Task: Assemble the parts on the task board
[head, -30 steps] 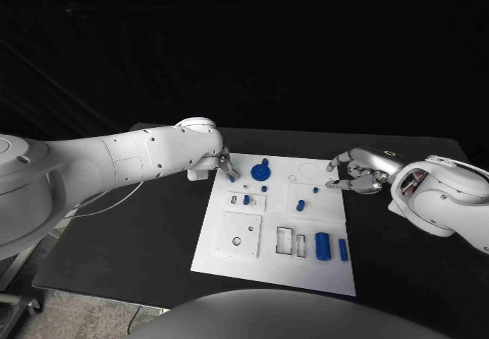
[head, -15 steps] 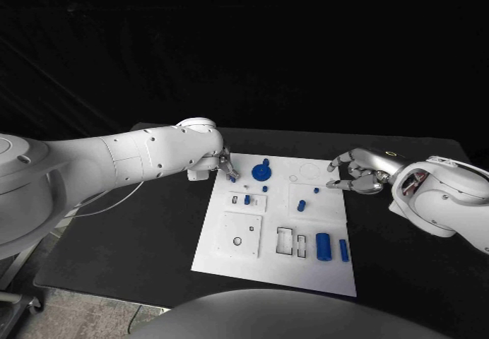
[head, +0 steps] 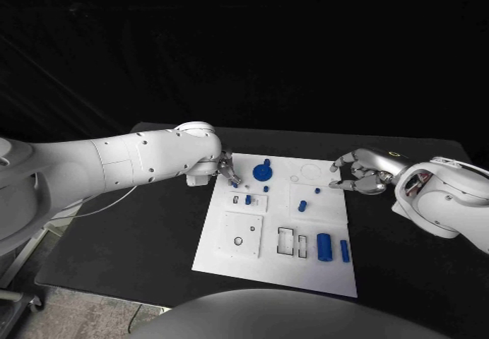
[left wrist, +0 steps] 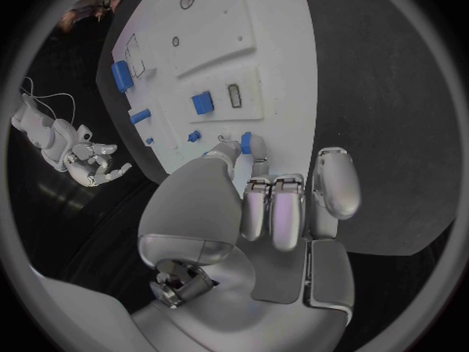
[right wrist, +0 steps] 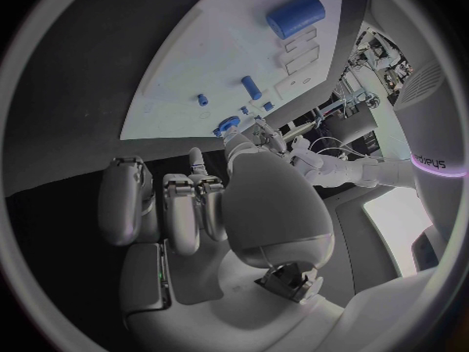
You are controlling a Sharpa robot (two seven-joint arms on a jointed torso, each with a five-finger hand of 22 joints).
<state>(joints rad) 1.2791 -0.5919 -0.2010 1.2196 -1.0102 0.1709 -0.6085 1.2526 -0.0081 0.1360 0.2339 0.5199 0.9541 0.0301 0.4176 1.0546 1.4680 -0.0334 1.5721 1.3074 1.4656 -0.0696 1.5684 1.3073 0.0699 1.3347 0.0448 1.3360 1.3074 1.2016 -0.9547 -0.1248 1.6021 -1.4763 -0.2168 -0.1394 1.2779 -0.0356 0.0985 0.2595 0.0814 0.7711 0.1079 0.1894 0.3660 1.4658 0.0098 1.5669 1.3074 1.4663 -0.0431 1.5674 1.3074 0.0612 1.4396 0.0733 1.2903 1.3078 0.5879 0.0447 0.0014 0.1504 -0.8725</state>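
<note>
Left hand [head: 226,169] has edged inward, fingers [left wrist: 256,163] pinching a small blue peg [left wrist: 246,142]; right hand [head: 359,172] curled, holding nothing

A black desk [head: 143,240] stands before a wholly dark backdrop that fills the head view from nine through twelve to three o'clock. At seven o'clock, past the desk's corner, a patch of grey speckled floor [head: 71,321] shows, with a thin pale cable [head: 107,205] trailing over the desk's edge at nine o'clock.

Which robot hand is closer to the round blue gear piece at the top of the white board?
Left. The left hand is right beside the blue gear, at the task board's far left corner. The right hand hovers off the board's opposite edge.
</note>
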